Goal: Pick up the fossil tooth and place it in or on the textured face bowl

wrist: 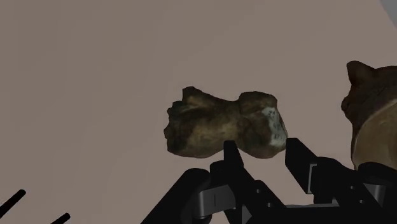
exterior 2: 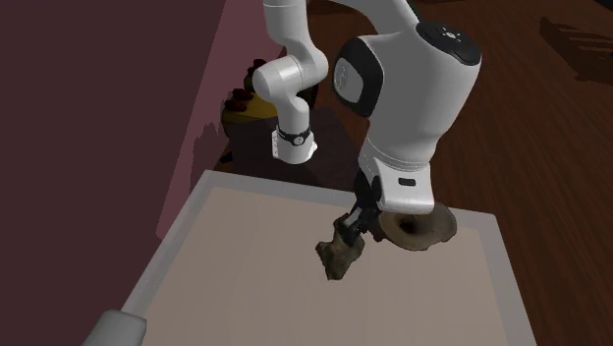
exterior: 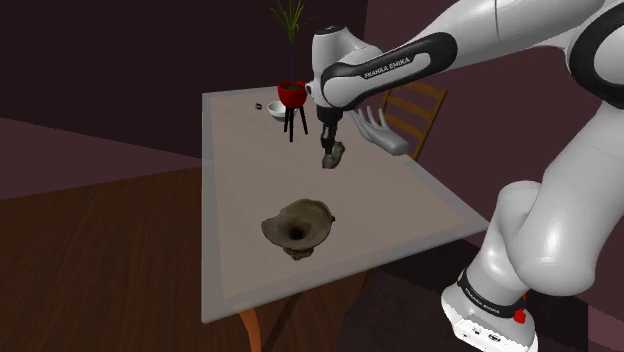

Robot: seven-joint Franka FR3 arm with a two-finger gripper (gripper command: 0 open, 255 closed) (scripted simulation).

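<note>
- My gripper (wrist: 259, 149) is clenched on one end of the brown fossil tooth (wrist: 219, 124).
- The tooth is held over the table (exterior: 420, 200), upper middle of the shoulder view.
- The face bowl (exterior: 297, 226) stands below it, near the frame centre.

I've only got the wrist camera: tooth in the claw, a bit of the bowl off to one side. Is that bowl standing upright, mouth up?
Observer: Yes. In the shoulder view the brown bowl stands upright on the table, mouth up, with nothing visible inside.
Operator: Which way is it from the claw?
Observer: In the shoulder view it sits below and slightly left of the claw and the tooth, closer to the table's near edge.
Operator: Anything else on the table?
Observer: At the far end, a red pot on a black stand, with a small white bowl beside it.
</note>
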